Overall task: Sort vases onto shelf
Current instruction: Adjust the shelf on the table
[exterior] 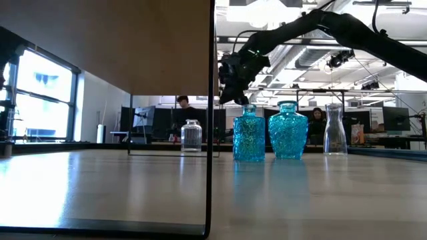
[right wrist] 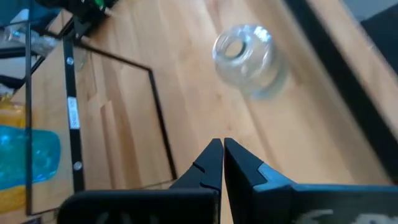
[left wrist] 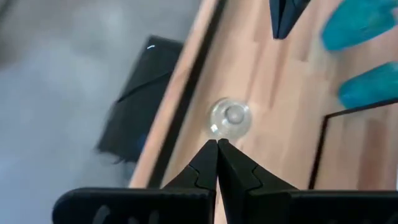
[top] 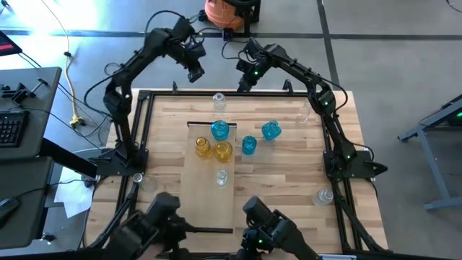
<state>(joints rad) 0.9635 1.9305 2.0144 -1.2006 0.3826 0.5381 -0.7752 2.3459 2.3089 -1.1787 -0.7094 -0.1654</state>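
Vases of small translucent glass stand about the striped plank surface. In the high view a blue round-bodied vase, two yellow vases and a clear vase stand on the long pale wooden shelf panel. Two more blue vases stand just off its right side, on the surface. A clear vase stands near the far edge, another clear one further right, and one more near the right edge.

The left gripper and the right gripper both hang above the far edge, well apart from the shelf.

The left wrist view shows what the high view cannot: its fingers are pressed together on nothing, with a clear vase seen from above just beyond the tips. The right wrist view likewise shows fingers closed and empty, above bare planks, a clear vase ahead.

Only the low view gives the profiles: two blue textured vases side by side, a tall clear vase to their right, a squat clear one behind the shelf's dark edge, and people in the room beyond.
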